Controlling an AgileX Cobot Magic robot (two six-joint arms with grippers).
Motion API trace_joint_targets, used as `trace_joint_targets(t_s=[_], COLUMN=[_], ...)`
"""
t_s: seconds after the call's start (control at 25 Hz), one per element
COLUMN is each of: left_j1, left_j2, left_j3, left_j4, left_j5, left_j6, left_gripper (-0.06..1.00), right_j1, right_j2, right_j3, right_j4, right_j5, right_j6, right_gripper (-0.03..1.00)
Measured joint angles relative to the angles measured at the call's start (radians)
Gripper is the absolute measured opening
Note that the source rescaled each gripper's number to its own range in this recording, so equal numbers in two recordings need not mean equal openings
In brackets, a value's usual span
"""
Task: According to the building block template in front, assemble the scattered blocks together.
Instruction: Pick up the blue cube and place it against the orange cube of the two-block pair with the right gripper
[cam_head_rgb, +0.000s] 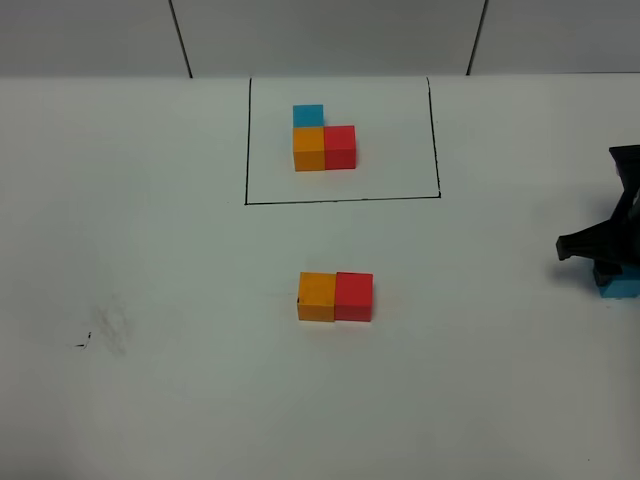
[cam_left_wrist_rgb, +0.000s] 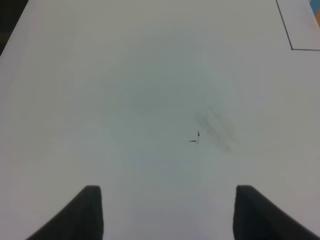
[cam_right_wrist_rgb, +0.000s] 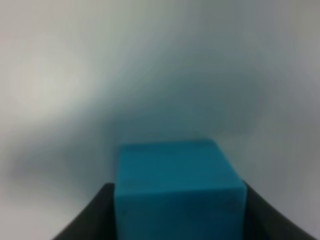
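Tabletop (cam_head_rgb: 150, 200) space is generous: the white, matte surface lies bare on the left and along the near edge, broken only by a faint grey smudge (cam_head_rgb: 108, 328) with a tiny dark mark beside it. At the far side a thin black outline (cam_head_rgb: 340, 200), drawn on three sides and open toward the back edge, frames the template (cam_head_rgb: 324, 140). This is an L of three joined cubes: orange and red form a row running left to right, and the blue one sits behind the orange, toward the far edge.

Near the middle of the table, well clear of the outline, the orange cube (cam_head_rgb: 316, 297) and the red cube (cam_head_rgb: 353, 296) stand touching side by side. Their shared long axis runs left to right, parallel to the outline's near line and in the same order as the template's row. There is open room on every side of this pair.

The blue cube (cam_head_rgb: 622, 289) is at the far right edge of the high view, well apart from the pair. The right claw (cam_head_rgb: 608, 268) is closed on it, with dark fingers pressed against two opposite faces. All the cubes are plain, smooth, sharp-edged and equal in size.

The left claw (cam_left_wrist_rgb: 167, 215) holds nothing; its black fingers (cam_left_wrist_rgb: 85, 215) stand apart above bare table near the smudge.
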Motion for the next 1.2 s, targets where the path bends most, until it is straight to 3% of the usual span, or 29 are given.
trace_joint_targets(t_s=[0.28,0.52,0.72,0.92,1.2], left_j1=[0.000,0.000,0.000,0.000,0.000], left_j2=[0.000,0.000,0.000,0.000,0.000], left_j3=[0.000,0.000,0.000,0.000,0.000], left_j4=[0.000,0.000,0.000,0.000,0.000], left_j5=[0.000,0.000,0.000,0.000,0.000], left_j6=[0.000,0.000,0.000,0.000,0.000], left_gripper=[0.22,0.22,0.22,0.22,0.22], right_j1=[0.033,0.195,0.324,0.397,0.517], right_j2=[-0.069,-0.170,-0.169,-0.165,-0.050], right_j3=[-0.045,-0.173,-0.281,-0.343,-0.442], right_j4=[0.036,0.084,0.079,0.073,0.067], right_j5=[0.016,0.117,0.212,0.281,0.334], right_j6=[0.011,0.045,0.228,0.455,0.565], right_gripper=[0.02,0.01,0.01,0.01,0.01])
